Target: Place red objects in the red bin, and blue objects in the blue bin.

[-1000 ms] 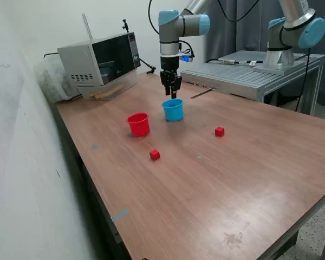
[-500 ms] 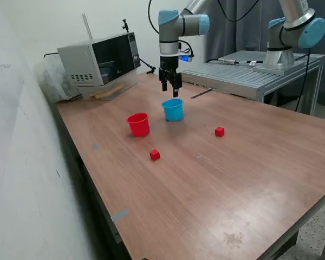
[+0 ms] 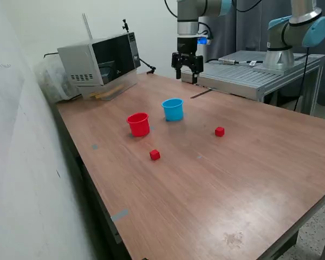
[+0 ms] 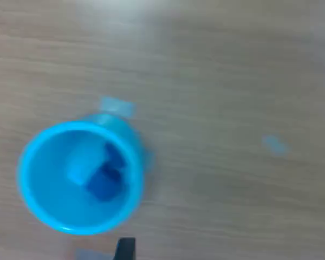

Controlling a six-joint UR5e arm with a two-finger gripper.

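Dark blue cubes (image 4: 105, 176) inside blue cup (image 4: 40, 211)

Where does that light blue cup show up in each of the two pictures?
Exterior view: the light blue cup stands upright on the wooden table, on the exterior view's right of the red cup.
Wrist view: the same cup is seen from above, with dark blue cubes inside it.
Shared landmark: the wooden tabletop around the cup shows in both views.

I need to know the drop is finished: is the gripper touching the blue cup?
Apart. In the exterior view the gripper hangs well above the blue cup, with bare table between them.
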